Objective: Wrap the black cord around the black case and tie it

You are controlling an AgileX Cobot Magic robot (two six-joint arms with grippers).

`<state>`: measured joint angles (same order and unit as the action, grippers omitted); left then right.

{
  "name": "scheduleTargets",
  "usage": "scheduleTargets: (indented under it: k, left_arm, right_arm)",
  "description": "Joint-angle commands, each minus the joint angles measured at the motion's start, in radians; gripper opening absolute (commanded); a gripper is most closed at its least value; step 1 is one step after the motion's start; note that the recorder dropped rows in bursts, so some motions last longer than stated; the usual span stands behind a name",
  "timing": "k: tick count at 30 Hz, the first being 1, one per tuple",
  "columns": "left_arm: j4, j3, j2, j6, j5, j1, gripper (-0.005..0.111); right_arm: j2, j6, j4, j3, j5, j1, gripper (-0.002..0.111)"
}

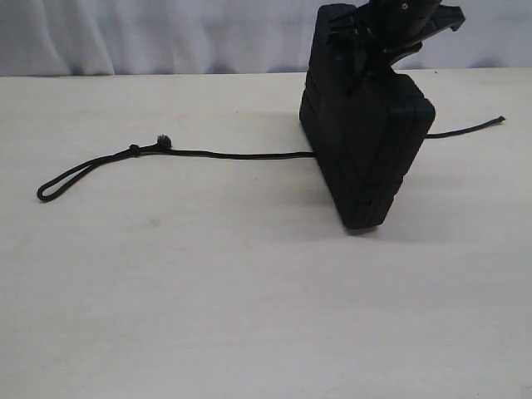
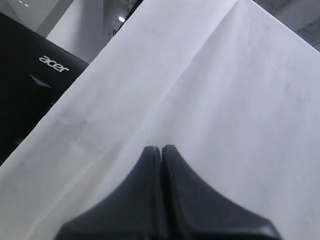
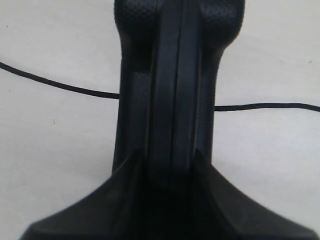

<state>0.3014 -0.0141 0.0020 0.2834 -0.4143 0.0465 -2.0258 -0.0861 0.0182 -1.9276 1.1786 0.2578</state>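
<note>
My right gripper point(image 3: 172, 172) is clamped on the flat matte black plastic case point(image 3: 175, 75). The jaws pinch its narrow edge, and the case stands on edge straight below the fingertips. Past the case, the thin black braided cord point(image 3: 60, 86) runs across the pale table point(image 1: 249, 316) and comes out on both sides of the gripper. I can't tell if the case sits on the cord or just above it. The knotted loop end lies far out on the left arm's side; the free end is short on the other side. My left gripper point(image 2: 161, 150) is pressed closed and empty, facing white cloth point(image 2: 210, 90), away from everything.

Step, as I read it: case placed over cord, no wrap yet. Next I need to pick up a cord end and carry it over the case, with the right hand holding the case steady.
</note>
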Motion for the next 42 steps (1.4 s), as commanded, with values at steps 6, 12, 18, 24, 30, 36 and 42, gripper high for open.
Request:
scheduleTargets:
  k: [6, 12, 18, 24, 30, 36, 42]
  left_arm:
    - [-0.368, -0.345, 0.318, 0.178, 0.422, 0.002, 0.000]
    - [-0.372, -0.414, 0.648, 0.162, 0.405, 0.054, 0.000]
    - [-0.442, -0.477, 1.017, 0.152, 0.282, 0.217, 0.005]
    - [-0.504, -0.716, 1.368, 0.152, 0.452, 0.270, 0.041]
    - [-0.570, -1.039, 1.629, -0.008, 0.916, 0.268, 0.050]
    - [-0.526, -1.252, 1.866, -0.380, 1.172, 0.268, 0.050]
    - [-0.576, -1.388, 2.025, -0.466, 1.180, 0.265, 0.050]
  right_arm:
    - [-0.031, 0.048, -0.011, 0.022, 0.042, 0.000, 0.004]
    - [-0.031, 0.042, -0.011, 0.022, 0.042, 0.000, 0.004]
    - [-0.031, 0.042, -0.030, 0.022, 0.042, 0.000, 0.004]
    - [-0.031, 0.041, -0.036, 0.022, 0.042, 0.000, 0.004]
    - [-0.031, 0.041, -0.030, 0.022, 0.042, 0.000, 0.004]
    - [-0.031, 0.047, -0.030, 0.022, 0.042, 0.000, 0.004]
    - [-0.031, 0.047, -0.030, 0.022, 0.042, 0.000, 0.004]
